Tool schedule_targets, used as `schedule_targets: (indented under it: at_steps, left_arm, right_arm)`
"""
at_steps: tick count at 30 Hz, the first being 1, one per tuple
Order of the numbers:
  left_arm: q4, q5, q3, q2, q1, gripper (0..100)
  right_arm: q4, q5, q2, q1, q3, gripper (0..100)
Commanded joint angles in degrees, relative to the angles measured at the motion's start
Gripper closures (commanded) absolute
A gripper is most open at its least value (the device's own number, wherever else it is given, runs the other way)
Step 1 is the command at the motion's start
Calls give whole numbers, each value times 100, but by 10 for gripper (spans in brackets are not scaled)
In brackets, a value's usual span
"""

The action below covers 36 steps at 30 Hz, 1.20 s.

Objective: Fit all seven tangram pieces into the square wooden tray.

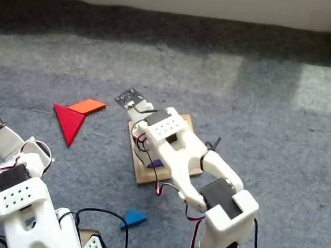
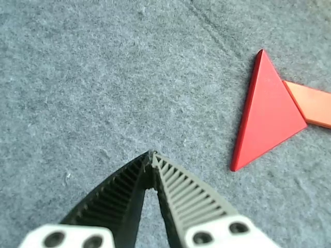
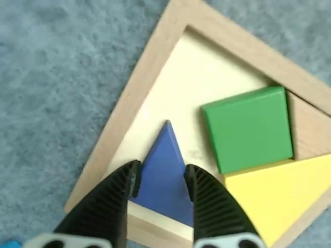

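The square wooden tray (image 3: 150,67) holds a green square (image 3: 248,129) and a yellow triangle (image 3: 279,191). My right gripper (image 3: 161,173) hangs over the tray's corner, its fingers shut on a dark blue triangle (image 3: 166,150) that points into the tray. In the high view the right arm covers most of the tray (image 1: 150,178). A red triangle (image 1: 69,122) and an orange piece (image 1: 88,105) lie touching on the carpet left of the tray. My left gripper (image 2: 151,155) is shut on nothing, over bare carpet, a little short of the red triangle (image 2: 266,113) and the orange piece (image 2: 310,103).
A light blue triangle (image 1: 133,217) lies on the carpet in front of the tray, between the two arm bases. Grey carpet runs to a dark strip along the far wall.
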<state>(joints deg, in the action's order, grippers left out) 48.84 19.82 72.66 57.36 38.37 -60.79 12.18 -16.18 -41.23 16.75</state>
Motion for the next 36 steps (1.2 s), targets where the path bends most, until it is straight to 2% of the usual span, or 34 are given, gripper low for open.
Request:
schedule_targets:
  at_steps: [1,7,15,26,29,32,36]
  left_arm:
    - [-97,53,-251,84,-92,995]
    - [-97,53,-251,84,-92,995]
    - [-97,44,-251,84,-92,995]
    - [-97,44,-251,84,-92,995]
    - [-97,44,-251,84,-92,995]
    - [-97,44,-251,84,-92,995]
    - [-88,-132,-251,84,-92,995]
  right_arm:
    - [-198,-220,576,145,-215,995]
    - [-347,-993,1490,180,-207,995]
    - [-277,-2180,1789,207,-233,995]
    - [1376,-5468,1745,286,-479,995]
    - [1859,-6022,1727,347,-462,995]
    - [1886,-6470,1569,505,-479,995]
    - [2053,-6769,1042,673,-488,995]
